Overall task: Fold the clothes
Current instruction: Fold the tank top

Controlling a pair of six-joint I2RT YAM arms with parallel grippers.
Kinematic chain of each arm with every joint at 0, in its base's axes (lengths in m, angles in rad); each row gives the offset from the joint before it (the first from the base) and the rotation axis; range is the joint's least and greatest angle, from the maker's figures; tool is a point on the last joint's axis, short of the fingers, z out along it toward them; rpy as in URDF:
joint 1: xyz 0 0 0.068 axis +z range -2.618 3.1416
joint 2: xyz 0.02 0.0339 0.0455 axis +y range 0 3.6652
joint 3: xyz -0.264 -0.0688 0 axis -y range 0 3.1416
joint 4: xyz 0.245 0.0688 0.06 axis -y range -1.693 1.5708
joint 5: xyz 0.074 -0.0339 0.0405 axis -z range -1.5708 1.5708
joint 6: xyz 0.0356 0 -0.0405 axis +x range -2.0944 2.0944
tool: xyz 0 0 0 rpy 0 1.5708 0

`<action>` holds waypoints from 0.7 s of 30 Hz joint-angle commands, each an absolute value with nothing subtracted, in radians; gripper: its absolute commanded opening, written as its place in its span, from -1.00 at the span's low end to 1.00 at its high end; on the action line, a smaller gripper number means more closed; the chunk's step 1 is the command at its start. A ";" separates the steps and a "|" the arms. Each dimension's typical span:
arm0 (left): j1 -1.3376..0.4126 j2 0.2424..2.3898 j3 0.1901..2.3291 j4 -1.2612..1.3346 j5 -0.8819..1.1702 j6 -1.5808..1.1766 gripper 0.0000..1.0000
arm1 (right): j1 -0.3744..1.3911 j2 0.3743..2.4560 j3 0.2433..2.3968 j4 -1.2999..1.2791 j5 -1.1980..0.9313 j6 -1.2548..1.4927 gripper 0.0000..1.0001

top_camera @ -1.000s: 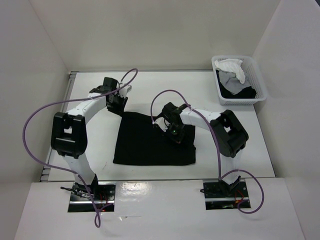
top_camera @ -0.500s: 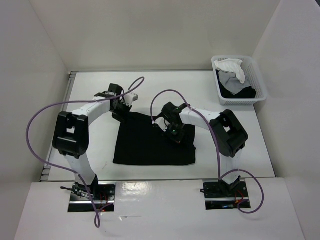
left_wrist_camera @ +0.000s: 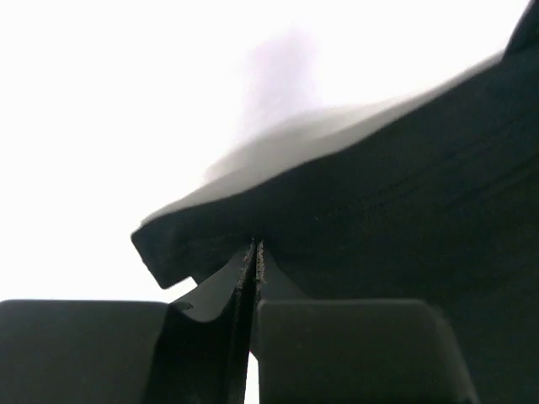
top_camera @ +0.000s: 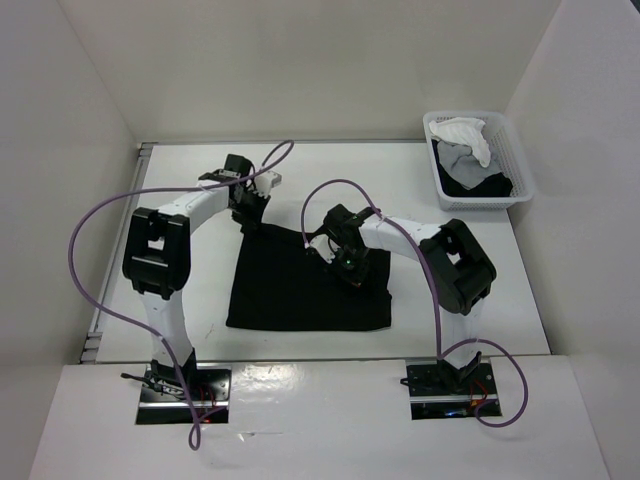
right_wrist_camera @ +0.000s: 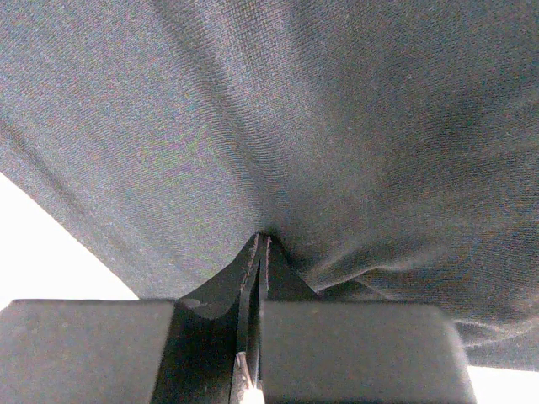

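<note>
The clothes (top_camera: 290, 290), a plain black top, lie spread as a rough rectangle on the white table between the two arms. My left gripper (top_camera: 250, 219) is at the top's far left corner. In the left wrist view the left gripper (left_wrist_camera: 255, 249) has its jaws pressed together on the edge of the black clothes (left_wrist_camera: 404, 194), which rise slightly off the table. My right gripper (top_camera: 351, 272) sits on the far right part of the top. In the right wrist view the right gripper (right_wrist_camera: 263, 240) is shut, and the clothes (right_wrist_camera: 295, 109) pucker at its tips.
A white basket (top_camera: 522, 160) stands at the far right corner of the table, holding a white garment (top_camera: 462, 135) and a grey garment (top_camera: 458, 165). White walls close in the table on three sides. Purple cables loop above both arms.
My left arm has swung right from the bare table onto the top's far left corner, and its jaws have closed there. The right arm has not moved.
</note>
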State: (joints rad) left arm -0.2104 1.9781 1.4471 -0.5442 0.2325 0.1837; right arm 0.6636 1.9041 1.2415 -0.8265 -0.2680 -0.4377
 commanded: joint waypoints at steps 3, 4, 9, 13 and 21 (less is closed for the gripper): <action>-0.210 2.026 1.508 -0.540 0.233 0.178 -0.89 | 0.666 1.936 1.207 -0.792 -0.250 -0.440 -1.00; -0.210 2.037 1.517 -0.540 0.233 0.169 -0.89 | 0.666 1.936 1.207 -0.792 -0.250 -0.440 -1.00; -0.210 2.057 1.552 -0.540 0.233 0.169 -0.89 | 0.666 1.936 1.207 -0.792 -0.250 -0.440 -1.00; -0.210 2.078 1.598 -0.529 0.222 0.150 -0.89 | 0.666 1.945 1.207 -0.782 -0.250 -0.440 -1.00; -0.210 2.098 1.722 -0.529 0.184 0.120 -0.89 | 0.666 1.945 1.216 -0.782 -0.241 -0.440 -1.00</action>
